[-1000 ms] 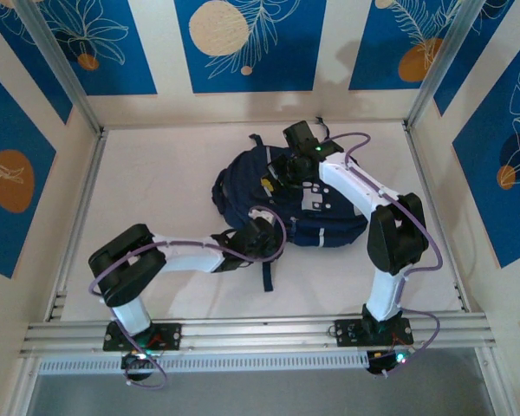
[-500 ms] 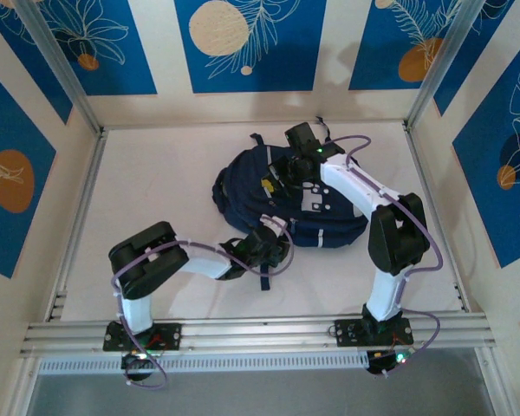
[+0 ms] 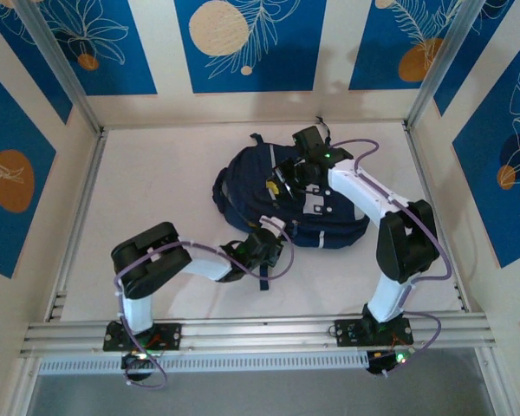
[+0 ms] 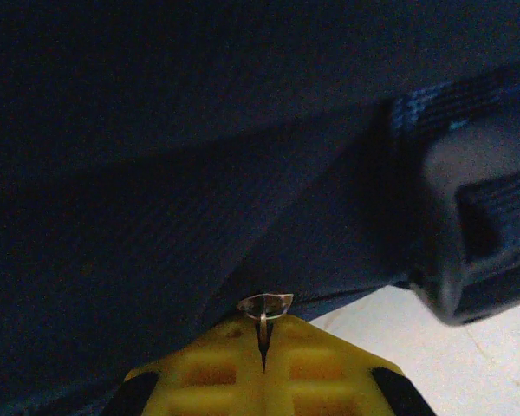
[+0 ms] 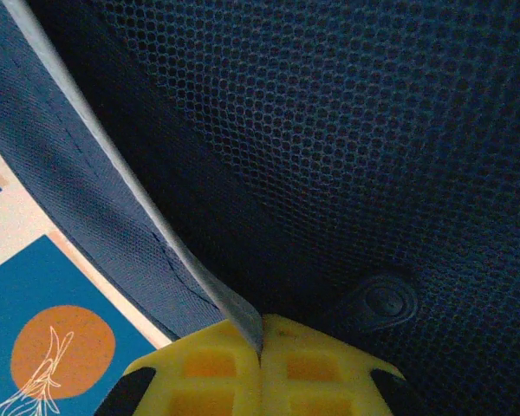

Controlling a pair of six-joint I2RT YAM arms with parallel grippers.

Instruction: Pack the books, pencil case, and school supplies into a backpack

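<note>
While backpack [image 3: 240, 186] sprawls overhead, left fingers [image 4: 210, 373] pinch metal ring [image 4: 265, 304] — wrist close-up.

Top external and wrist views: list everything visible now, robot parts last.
large dark navy fabric backpack: one, navy with pale patches, lying mid-table.
black plastic strap buckle: one, black, on the backpack's webbing.
small metal ring: one, silvery, at the backpack's lower fabric edge.
pale trim strip: one, grey-white, along the backpack's edge.
round dark stud: one, navy, on the backpack's mesh.
white table: one, white, under the backpack.
blue wall panels: several, blue with orange and cream discs, around the table.
robot arms: two, white and black, reaching to the backpack.
left claw: one, yellow fingers, shut on the small metal ring.
right claw: one, yellow fingers, shut on the pale trim strip.
</note>
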